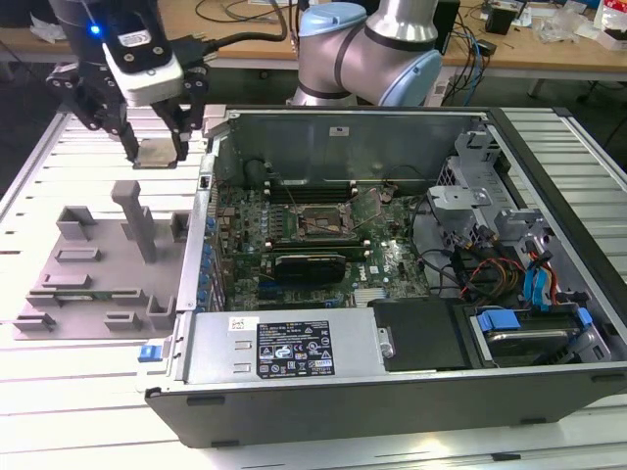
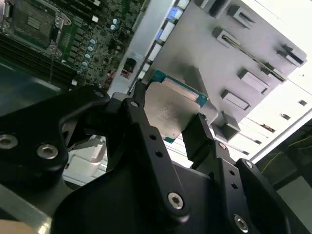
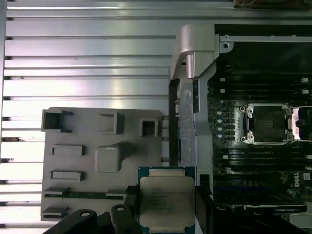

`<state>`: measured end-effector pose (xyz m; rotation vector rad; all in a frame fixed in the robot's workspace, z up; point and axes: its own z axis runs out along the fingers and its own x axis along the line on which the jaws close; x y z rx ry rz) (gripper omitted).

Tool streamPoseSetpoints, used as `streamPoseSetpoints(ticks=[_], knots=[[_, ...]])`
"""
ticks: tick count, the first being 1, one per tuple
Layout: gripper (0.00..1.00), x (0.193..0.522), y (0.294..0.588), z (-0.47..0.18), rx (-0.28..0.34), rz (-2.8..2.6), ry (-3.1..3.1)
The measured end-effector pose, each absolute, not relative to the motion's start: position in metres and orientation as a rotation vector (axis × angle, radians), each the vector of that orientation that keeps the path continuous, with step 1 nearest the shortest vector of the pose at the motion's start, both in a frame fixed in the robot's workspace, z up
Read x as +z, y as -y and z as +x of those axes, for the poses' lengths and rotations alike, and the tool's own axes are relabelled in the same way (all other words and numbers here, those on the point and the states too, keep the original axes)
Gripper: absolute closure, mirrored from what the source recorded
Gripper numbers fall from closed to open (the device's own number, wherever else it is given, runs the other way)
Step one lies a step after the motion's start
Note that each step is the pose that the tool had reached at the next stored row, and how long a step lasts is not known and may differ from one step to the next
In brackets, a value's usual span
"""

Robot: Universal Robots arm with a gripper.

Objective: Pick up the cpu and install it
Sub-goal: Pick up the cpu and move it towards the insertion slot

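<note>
1. Gripper (image 1: 155, 149) fingers are pinching the cpu (image 3: 166, 201) by two opposite edges, its metal top facing the first wrist view.
2. I see the cpu held in the air above the grey fixture tray (image 1: 59, 294), outside the computer case (image 1: 392, 362).
3. Socket (image 3: 267, 124) looks open, well apart from it.
4. Risk, in my judgement: an edge-only grip may let the chip tilt, seating crooked and damaging socket contacts.

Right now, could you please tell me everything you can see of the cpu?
The cpu is a flat square chip with a dull silvery metal top, faintly printed, and a thin teal-green rim. The gripper clamps it by two opposite edges, top face up and about level, in the air by the grey tray, touching nothing else.
</note>
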<state>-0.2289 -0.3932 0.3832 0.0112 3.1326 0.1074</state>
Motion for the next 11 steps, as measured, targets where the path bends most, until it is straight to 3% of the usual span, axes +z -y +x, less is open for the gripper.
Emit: streamPoseSetpoints(ticks=[11], knots=[[0.45, 0.383, 0.394, -0.161, 0.107, 0.011, -3.133]])
